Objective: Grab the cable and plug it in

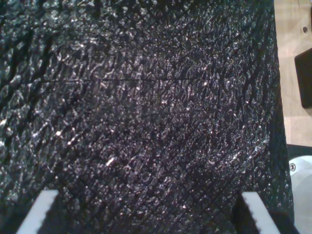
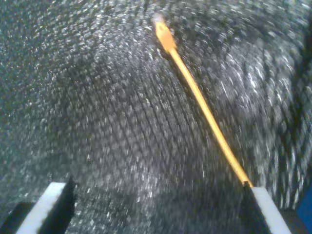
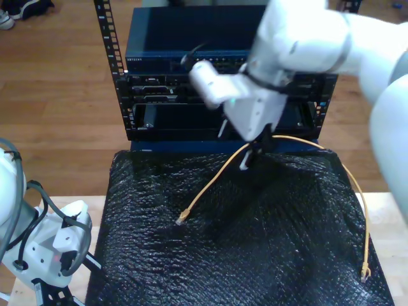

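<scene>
My second tool (image 3: 250, 155) hangs above the far part of the black textured mat (image 3: 242, 236) that covers the worktop, clenched on the yellow cable (image 3: 210, 185); in the second wrist view the cable (image 2: 204, 109) runs from beside one white finger (image 2: 265, 209) out to a plug lying on the mat. In the exterior view one end slopes down to a plug near the mat's middle, while the other part loops toward the exterior view's right and ends in a plug near the mat's front right corner. Behind the mat stands a rack of network equipment (image 3: 191, 83). My first tool (image 1: 146, 214) hovers over the mat with its white fingers (image 1: 41, 212) spread apart, released.
</scene>
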Tool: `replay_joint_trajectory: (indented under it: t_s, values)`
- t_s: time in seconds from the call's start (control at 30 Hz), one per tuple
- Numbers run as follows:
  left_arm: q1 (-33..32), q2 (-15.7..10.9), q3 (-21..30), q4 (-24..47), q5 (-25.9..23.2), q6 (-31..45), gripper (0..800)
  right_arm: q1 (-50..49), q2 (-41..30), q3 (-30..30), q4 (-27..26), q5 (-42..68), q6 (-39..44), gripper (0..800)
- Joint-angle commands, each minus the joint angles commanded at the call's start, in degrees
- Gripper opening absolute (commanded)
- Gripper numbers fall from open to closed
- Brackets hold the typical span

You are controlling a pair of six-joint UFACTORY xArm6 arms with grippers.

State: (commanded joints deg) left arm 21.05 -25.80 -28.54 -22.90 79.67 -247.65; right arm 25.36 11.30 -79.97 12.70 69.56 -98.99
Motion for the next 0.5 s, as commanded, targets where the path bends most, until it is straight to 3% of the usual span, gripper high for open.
replay_joint_trajectory:
  t_s: [0.5]
  values:
    - [0.00,0.00,-0.09,0.09,0.35,0.09,800,9.05,1.14,8.62,-9.85,-11.25,3.43,782]
